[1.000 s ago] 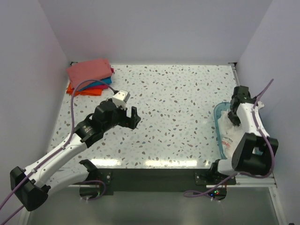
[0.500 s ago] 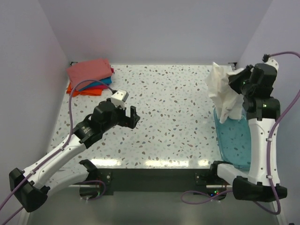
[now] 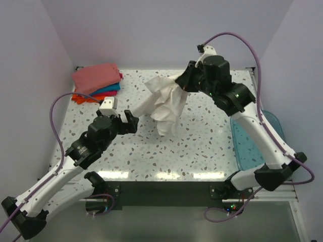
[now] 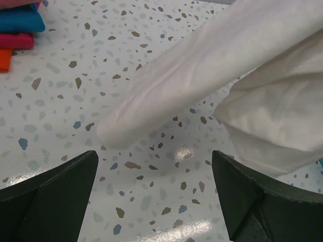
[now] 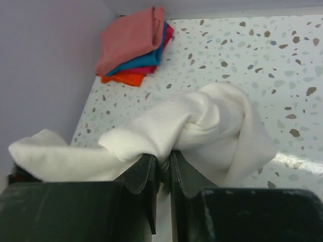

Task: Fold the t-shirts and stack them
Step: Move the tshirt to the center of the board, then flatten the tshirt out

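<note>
A: Near end first. L tool (image 3: 126,121)?
B: Jaws wide open, nothing in them. Well above the desk (image 3: 202,146), near-left of centre, pointing twd the back-right.

A: What's ahead of it?
B: White shirt (image 3: 164,103). One long roll (image 4: 166,85) of it slants down to a blunt end just ahead of the open jaws. Not btwn them, no contact.

A: Roll's long axis?
B: Diagonal. Free end is near-left, by the L tool; other end is far-right, up at the R tool (image 3: 184,80). Rest of the shirt hangs bunched below that, mid-desk. Whether it touches the desk, can't tell.

A: R tool state?
B: Clamped on the shirt, jaws nearly together w/ a wad of cloth pinched btwn them. Held high over back-centre.

A: So which arm takes the free end?
B: L, I'd say. It's much nearer and the roll runs almost straight at it, tip sitting nearer one jaw than the other. A short reach fwd + close should catch it. Then the two could spread the shirt along that diagonal. Risk: the soft end sags or swings clear.

A: Farther back?
B: Stack (image 3: 96,80) in the far-left corner: salmon on top, then teal, pink-red, orange. Well apart from the shirt. Bin (image 3: 245,151) at the right edge, behind the R arm.
</note>
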Tool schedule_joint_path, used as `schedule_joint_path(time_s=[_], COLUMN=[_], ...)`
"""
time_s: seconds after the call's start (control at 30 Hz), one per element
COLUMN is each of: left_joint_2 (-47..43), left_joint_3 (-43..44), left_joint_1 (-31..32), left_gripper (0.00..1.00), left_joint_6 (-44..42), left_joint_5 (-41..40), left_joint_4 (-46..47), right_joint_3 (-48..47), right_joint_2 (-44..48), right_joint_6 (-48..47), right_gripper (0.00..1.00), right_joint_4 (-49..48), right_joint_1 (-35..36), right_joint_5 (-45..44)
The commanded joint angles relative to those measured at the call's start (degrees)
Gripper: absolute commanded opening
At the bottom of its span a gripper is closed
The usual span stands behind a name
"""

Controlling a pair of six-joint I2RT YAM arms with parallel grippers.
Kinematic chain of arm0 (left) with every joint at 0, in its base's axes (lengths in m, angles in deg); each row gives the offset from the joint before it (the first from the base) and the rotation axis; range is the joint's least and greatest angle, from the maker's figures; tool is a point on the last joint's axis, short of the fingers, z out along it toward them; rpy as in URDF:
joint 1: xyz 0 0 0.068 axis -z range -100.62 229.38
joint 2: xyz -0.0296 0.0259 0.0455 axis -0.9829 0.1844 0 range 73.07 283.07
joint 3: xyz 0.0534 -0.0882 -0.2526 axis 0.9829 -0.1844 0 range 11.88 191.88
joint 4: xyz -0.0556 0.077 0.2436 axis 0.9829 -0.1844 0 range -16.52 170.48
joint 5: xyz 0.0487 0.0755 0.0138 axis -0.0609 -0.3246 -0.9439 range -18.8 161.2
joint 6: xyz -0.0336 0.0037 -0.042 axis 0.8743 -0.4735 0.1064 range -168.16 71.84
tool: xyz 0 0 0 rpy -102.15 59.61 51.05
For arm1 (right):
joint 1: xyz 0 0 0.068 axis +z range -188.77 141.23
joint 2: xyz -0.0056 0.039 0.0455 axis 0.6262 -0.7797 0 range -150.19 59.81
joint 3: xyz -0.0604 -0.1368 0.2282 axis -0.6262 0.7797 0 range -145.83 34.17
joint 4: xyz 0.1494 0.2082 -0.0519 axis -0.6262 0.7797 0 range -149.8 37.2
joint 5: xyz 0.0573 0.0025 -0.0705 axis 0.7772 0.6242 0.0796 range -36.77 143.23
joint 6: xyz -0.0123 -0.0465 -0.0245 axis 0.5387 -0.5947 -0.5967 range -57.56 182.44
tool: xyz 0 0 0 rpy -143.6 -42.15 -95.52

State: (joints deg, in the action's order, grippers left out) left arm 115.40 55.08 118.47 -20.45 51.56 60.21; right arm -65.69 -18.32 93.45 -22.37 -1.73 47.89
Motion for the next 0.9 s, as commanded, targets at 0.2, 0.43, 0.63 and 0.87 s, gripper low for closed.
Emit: schedule_joint_path(time_s=[0.2,0.43,0.63,0.87], left_joint_2=[4.3,8.4,16.9,27.5], left_joint_3=[-1.9,-9.7,-13.7,-10.4], left_joint_1=[0.1,-0.2,-0.2,-1.0], left_gripper=[1.00,0.98,0.91,0.87], left_joint_6=[6.5,11.2,11.8,12.7], left_joint_5=[-4.8,-3.3,0.0,-4.4], left_joint_4=[3.5,8.9,16.6,23.6], right_joint_3=[7.0,31.5,46.4,46.2], right_joint_2=[-11.6,-0.8,2.0,-3.9], right_joint_6=[-4.4,-4.6,-1.9,-0.2], right_gripper=[0.76,0.80,0.76,0.74], right_joint_4=[0.6,-7.5,-15.1,-20.0], right_joint_1=[-17.7,-16.9,-12.8,-10.2], right_joint_5=[3.4,2.7,0.0,-3.7])
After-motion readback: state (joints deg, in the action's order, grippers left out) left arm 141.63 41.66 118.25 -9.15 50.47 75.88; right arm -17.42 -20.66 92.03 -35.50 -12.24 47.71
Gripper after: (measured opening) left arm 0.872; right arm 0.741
